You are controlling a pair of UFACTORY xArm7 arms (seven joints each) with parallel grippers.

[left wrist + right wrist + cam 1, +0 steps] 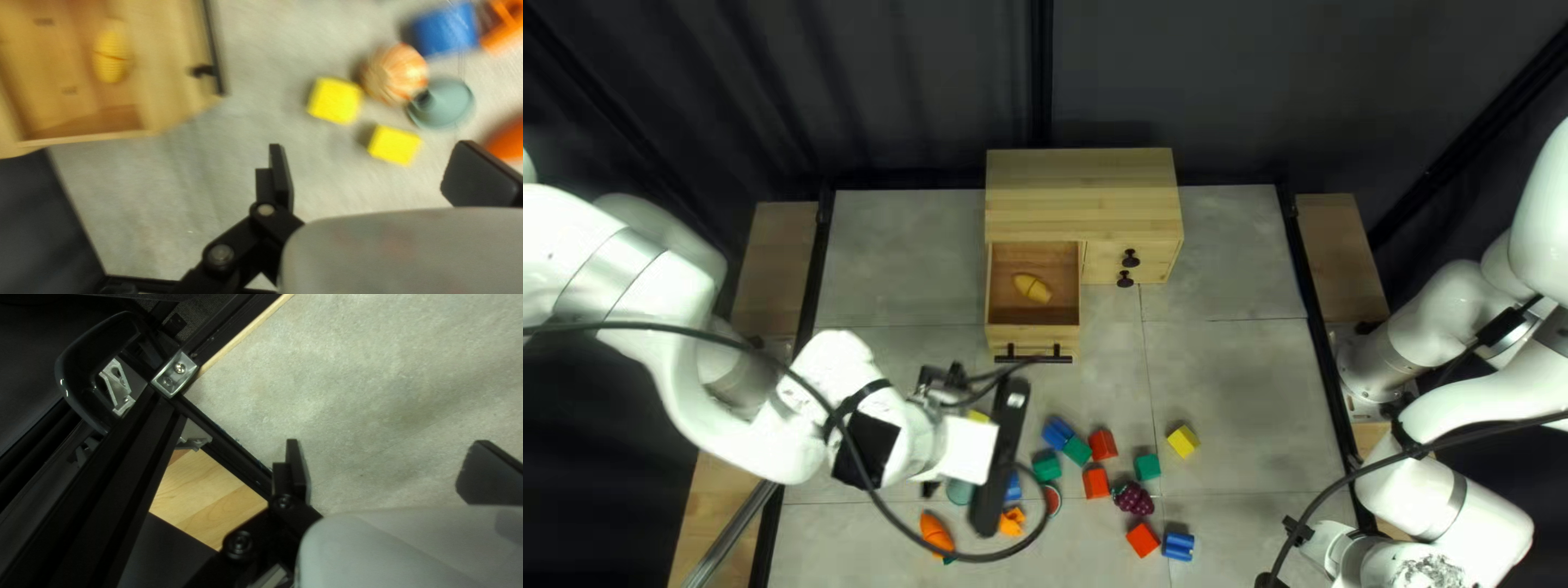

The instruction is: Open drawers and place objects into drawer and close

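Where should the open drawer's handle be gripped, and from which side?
I'd grip the black handle at mid-length, coming from above, with one finger on each long side: it is a straight bar held off the drawer front by two posts, leaving a gap behind.

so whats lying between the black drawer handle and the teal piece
From the black handle to the teal piece: bare grey tabletop, then a yellow block, then a striped orange ball, as the left wrist view shows.
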